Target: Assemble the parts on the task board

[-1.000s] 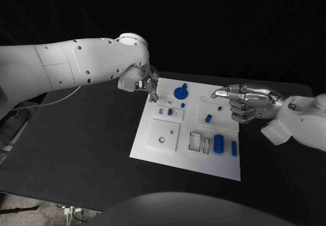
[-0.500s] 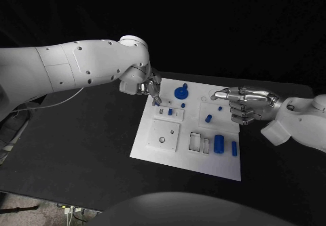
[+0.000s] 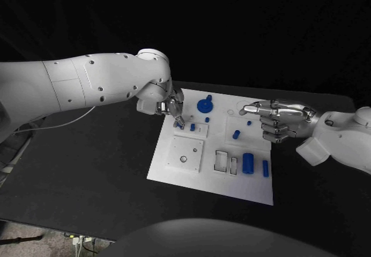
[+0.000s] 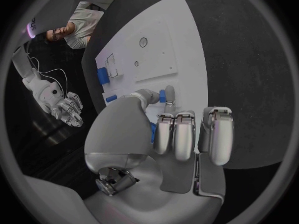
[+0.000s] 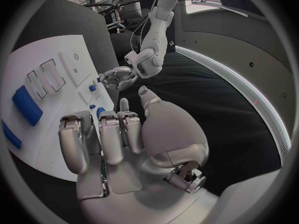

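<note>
The white task board [image 3: 182, 167] lies mid-table, also seen as the board [image 4: 168, 45] in the left wrist view. My left hand [image 3: 169, 105] hovers over the board's far left corner and pinches a small blue peg [image 3: 179, 125] between thumb and fingers; the peg [image 4: 169, 93] points down at the board beside a small blue part [image 3: 192, 127] in a slot. My right hand [image 3: 278, 120] hangs above the board's far right edge with fingers curled and nothing in it. Other blue parts: a round knob [image 3: 206, 104], a short peg [image 3: 236, 135], a large cylinder [image 3: 248, 163].
A thin blue bar [image 3: 266, 168] lies near the board's right edge, beside two empty rectangular slots [image 3: 227, 161]. A square plate with a hole [image 3: 187, 153] sits on the board's left half. Black table surrounds the board.
My left hand has moved a little toward me with the blue peg, to over the small slot. The right hand has barely shifted.
</note>
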You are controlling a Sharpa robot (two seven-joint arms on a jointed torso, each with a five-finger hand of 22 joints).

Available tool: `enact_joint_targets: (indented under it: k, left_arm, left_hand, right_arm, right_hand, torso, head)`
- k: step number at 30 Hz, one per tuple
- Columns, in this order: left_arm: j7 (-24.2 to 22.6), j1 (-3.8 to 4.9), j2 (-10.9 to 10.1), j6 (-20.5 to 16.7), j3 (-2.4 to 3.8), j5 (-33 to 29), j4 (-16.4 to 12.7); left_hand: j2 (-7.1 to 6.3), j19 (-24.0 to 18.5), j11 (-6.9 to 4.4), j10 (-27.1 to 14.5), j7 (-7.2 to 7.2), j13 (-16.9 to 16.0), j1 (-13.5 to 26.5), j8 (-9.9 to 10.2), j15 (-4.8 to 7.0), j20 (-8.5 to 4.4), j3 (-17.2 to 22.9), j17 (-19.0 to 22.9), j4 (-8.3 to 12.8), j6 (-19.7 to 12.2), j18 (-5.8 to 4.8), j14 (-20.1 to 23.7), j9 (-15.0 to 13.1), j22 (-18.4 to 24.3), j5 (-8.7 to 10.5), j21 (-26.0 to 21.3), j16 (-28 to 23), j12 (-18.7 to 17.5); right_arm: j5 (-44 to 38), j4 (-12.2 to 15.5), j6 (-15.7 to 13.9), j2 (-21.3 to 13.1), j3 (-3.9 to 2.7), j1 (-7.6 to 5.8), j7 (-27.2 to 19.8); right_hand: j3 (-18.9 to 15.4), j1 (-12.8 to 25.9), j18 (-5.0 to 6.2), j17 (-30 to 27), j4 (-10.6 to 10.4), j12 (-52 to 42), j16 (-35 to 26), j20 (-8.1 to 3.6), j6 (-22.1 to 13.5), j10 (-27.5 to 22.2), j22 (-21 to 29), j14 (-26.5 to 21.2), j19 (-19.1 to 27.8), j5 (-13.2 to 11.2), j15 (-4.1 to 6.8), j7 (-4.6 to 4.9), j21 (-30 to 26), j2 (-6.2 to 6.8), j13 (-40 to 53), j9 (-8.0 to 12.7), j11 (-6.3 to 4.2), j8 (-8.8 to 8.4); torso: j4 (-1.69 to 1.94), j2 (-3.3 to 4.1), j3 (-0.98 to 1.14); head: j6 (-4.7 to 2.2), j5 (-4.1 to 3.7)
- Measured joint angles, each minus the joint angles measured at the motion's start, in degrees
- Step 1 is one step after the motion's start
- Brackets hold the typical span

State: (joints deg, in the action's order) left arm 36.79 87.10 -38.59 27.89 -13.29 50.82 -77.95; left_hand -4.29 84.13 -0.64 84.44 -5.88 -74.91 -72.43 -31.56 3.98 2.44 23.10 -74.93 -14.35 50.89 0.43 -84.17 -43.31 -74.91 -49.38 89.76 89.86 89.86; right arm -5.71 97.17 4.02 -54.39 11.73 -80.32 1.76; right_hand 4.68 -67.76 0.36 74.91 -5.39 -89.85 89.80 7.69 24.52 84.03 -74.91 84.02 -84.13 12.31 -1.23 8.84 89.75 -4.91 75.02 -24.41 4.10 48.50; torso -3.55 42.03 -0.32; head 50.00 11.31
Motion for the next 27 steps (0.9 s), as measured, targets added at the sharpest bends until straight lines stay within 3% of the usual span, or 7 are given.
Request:
enact_joint_targets:
  k: [18, 27]
  left_arm:
    - [0.7, -0.67, 0.1, -1.5, -0.01, 0.1, -0.2]
    - [0.7, -1.43, 0.7, -3.3, 0.0, 0.2, -0.5]
  left_hand:
    - [0.46, 0.0, 0.0, 0.0, 0.0, 0.0, 0.3, -0.2, -0.01, 0.0, -0.2, 0.0, 0.2, 0.0, -0.01, 0.0, -0.1, 0.0, 0.02, 0.0, 0.0, 0.0]
    - [0.88, 0.0, 0.01, 0.0, -0.01, 0.0, 0.7, 0.6, -0.01, 0.0, -0.3, 0.0, 0.3, 0.0, 0.0, 0.0, -0.1, 0.0, 0.69, 0.0, 0.0, 0.0]
  right_arm:
    - [0.6, 0.0, 0.1, 0.0, 0.0, 0.14, 0.3]
    - [0.8, 0.0, 0.1, 0.0, 0.0, 0.2, 0.4]
  right_hand:
    - [0.0, 0.0, 0.01, 0.0, 0.0, 0.0, 0.0, 0.21, 0.2, 0.0, 0.0, 0.0, 0.2, 0.0, 0.0, -0.18, 0.0, 0.02, 0.0, 0.1, 0.0, 0.0]
    - [0.0, -0.3, 0.0, 0.0, 0.0, 0.0, 0.0, 0.2, 0.4, 0.0, 0.0, 0.0, 0.2, 0.0, 0.0, -0.37, 0.0, -0.29, 0.0, 0.1, 0.0, 0.0]
  torso:
    - [0.09, 0.01, 0.02]
    - [0.07, -0.02, 0.02]
  head:
    - [0.0, 0.09]
    - [0.0, 0.11]
